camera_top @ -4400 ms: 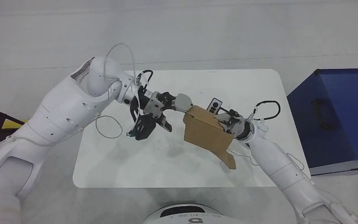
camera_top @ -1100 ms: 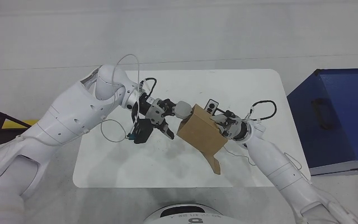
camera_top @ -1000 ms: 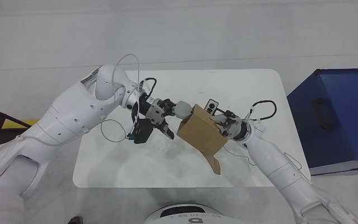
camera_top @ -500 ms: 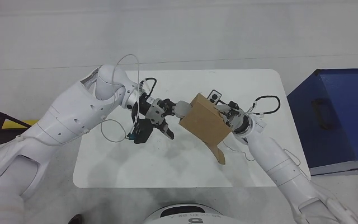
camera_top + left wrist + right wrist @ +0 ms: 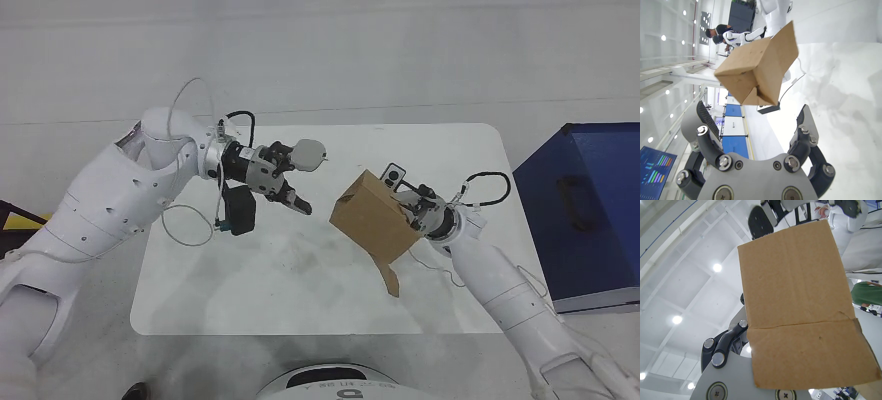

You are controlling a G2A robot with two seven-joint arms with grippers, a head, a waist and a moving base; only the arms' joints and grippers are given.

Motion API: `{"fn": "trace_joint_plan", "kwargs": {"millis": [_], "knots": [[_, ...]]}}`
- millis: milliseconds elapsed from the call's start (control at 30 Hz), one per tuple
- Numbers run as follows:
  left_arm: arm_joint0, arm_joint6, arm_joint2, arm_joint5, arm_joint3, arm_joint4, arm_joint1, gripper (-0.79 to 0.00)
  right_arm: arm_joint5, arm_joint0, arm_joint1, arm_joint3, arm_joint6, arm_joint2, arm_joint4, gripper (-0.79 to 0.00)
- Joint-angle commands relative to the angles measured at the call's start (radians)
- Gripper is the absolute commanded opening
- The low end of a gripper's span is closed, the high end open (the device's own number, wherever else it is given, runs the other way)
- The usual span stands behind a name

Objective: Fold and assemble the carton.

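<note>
We see the carton [image 5: 375, 215] held up over the right part of the white table [image 5: 200, 290], tilted, with one corner pointing toward the far side. The right gripper [image 5: 412, 196] is clamped on the carton's far right edge. In the right wrist view, a brown panel with a crease across it [image 5: 797, 306] lies flat over that gripper, and one dark finger link shows beside the panel.

One loose flap [image 5: 390, 278] hangs from the carton's near side toward the table. In the left wrist view, the carton [image 5: 757, 72] turns an end toward the camera. The flaps on that end are folded in and meet at a small dark gap, so this end is closed. We cannot tell from any view whether anything lies inside the carton.

The left gripper [image 5: 303, 180] hangs over the middle of the table, to the left of the carton and apart from it. Its fingers [image 5: 705, 115] are spread wide with nothing between them, and the ribbed pads face each other across the gap.

Off the table to the right stands a blue box [image 5: 585, 200] with a dark handle on its side. We cannot see what it holds.
</note>
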Motion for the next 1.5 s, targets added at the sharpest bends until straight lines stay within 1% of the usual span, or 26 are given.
{"fn": "trace_joint_plan", "kwargs": {"millis": [0,67,167,233,267,333,567,633,667,767,867,1033,1267,1467], "knots": [[0.017,-0.039,-0.023,-0.016,-0.001,-0.021,0.007,0.000,-0.028,0.013,0.007,0.017,0.010,0.019,-0.016,-0.785],[0.024,-0.084,-0.031,-0.041,0.010,-0.028,0.007,0.000,-0.065,0.009,0.006,0.007,0.010,0.026,-0.009,-0.785],[0.022,-0.132,-0.017,-0.076,0.039,-0.041,-0.006,0.000,-0.148,0.007,0.007,0.021,0.010,0.041,-0.022,-0.785],[0.009,-0.159,0.003,-0.093,0.066,-0.030,-0.021,0.000,-0.148,0.007,0.007,0.023,0.010,0.042,-0.012,-0.785],[0.001,-0.154,0.018,-0.100,0.074,-0.020,-0.029,0.000,-0.148,0.007,0.007,0.023,0.010,0.042,-0.012,-0.785],[-0.014,-0.134,0.041,-0.106,0.119,-0.019,-0.047,0.000,-0.148,0.007,0.007,0.023,0.010,0.042,-0.012,-0.785],[-0.014,-0.134,0.041,-0.106,0.119,-0.019,-0.047,0.000,-0.148,0.007,0.007,0.023,0.010,0.042,-0.012,-0.785],[-0.001,-0.156,0.048,-0.103,0.101,-0.007,-0.048,0.000,-0.153,0.005,0.006,0.015,-0.026,0.043,-0.027,-0.785],[0.001,-0.150,0.056,-0.105,0.087,0.006,-0.050,0.000,-0.146,0.004,0.005,0.011,-0.035,0.045,-0.026,-0.785],[-0.009,-0.128,0.077,-0.104,0.075,0.060,-0.059,0.000,-0.132,0.010,0.004,0.018,0.004,0.046,-0.050,-0.785],[-0.025,-0.083,0.095,-0.085,0.078,0.106,-0.068,0.000,-0.122,0.016,0.002,0.007,0.010,0.044,-0.063,-0.785],[-0.040,-0.055,0.117,-0.058,0.089,0.154,-0.085,0.000,-0.146,0.009,0.007,-0.014,0.010,0.040,-0.121,-0.785],[-0.068,0.019,0.153,0.002,0.070,0.239,-0.109,0.000,-0.151,0.005,0.013,-0.015,0.010,0.037,-0.115,-0.785],[-0.069,0.048,0.151,0.046,0.075,0.261,-0.115,0.000,-0.156,0.003,0.018,0.006,0.010,0.048,-0.073,-0.785]]}}
